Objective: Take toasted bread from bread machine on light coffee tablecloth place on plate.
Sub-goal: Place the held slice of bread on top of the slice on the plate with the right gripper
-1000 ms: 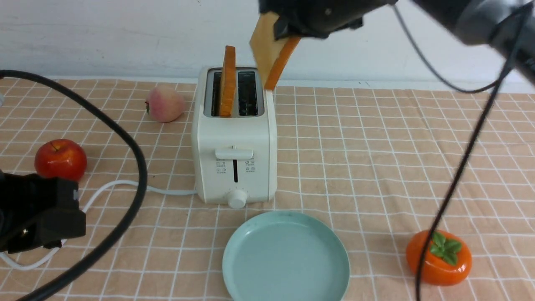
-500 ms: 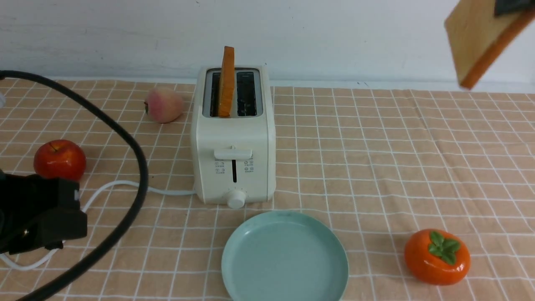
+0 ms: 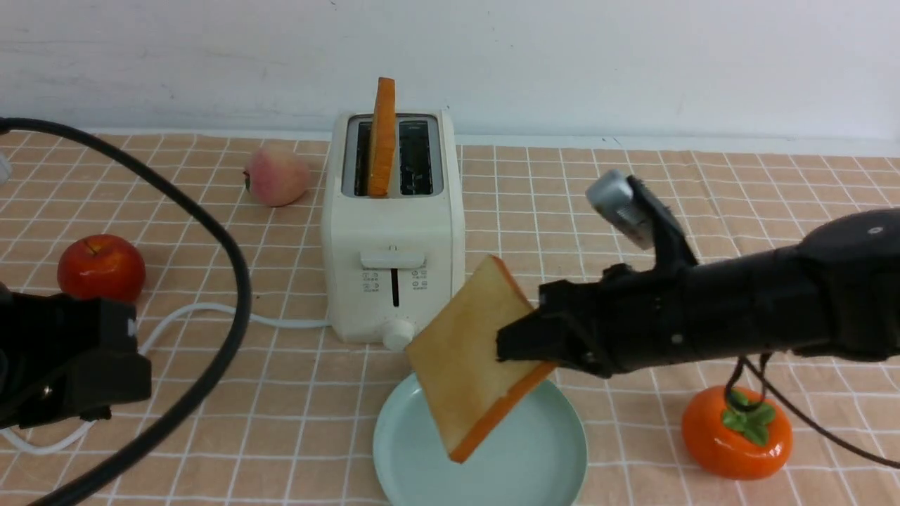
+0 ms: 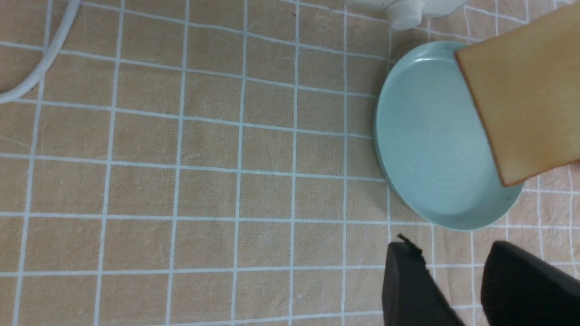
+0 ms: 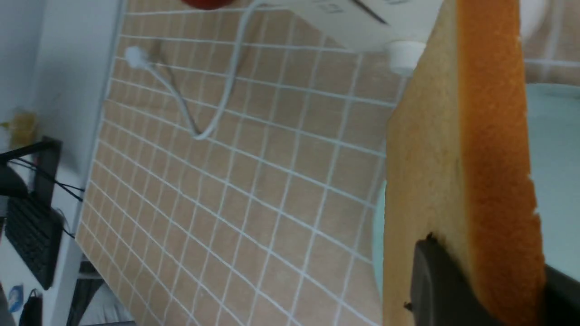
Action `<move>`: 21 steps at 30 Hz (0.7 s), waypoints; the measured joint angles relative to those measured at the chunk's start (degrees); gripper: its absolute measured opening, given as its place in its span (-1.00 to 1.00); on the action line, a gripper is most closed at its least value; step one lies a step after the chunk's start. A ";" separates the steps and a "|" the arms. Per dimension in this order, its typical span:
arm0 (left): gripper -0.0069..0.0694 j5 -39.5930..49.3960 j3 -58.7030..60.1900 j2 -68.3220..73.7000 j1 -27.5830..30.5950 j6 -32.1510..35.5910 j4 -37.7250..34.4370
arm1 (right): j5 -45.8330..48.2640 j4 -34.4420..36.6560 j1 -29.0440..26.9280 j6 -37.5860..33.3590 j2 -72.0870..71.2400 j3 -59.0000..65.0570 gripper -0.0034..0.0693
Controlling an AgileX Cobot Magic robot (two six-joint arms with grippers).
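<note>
My right gripper is shut on one slice of toasted bread by its edge. It holds the slice tilted, with the lower corner just above the plate. In the right wrist view both black fingers press on the slice. A second slice stands upright in the left slot of the bread machine, behind the plate on the light coffee tablecloth. My left gripper hovers open over bare cloth beside the plate, holding nothing.
A red apple and a peach lie left of the bread machine. An orange persimmon sits at the front right under my right arm. The white power cord and a thick black cable cross the left side.
My right arm carried the slice from above the bread machine up and to the right, then down in front of it over the plate. The left arm stayed still.
</note>
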 joint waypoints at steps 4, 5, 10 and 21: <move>-0.19 0.20 0.00 0.00 0.00 0.00 0.00 | -0.13 3.30 1.83 -3.07 5.24 0.13 -0.59; -0.19 0.27 0.00 0.00 0.00 0.00 0.00 | -0.13 3.13 1.97 -3.19 5.98 0.18 -0.58; -0.19 0.43 0.00 0.00 0.00 0.00 -0.41 | -0.14 -0.94 2.30 -3.30 6.80 0.20 -0.18; -0.19 -1.60 0.00 0.00 0.00 0.00 -2.80 | 6.61 -33.28 -4.15 19.01 -0.03 -6.62 0.79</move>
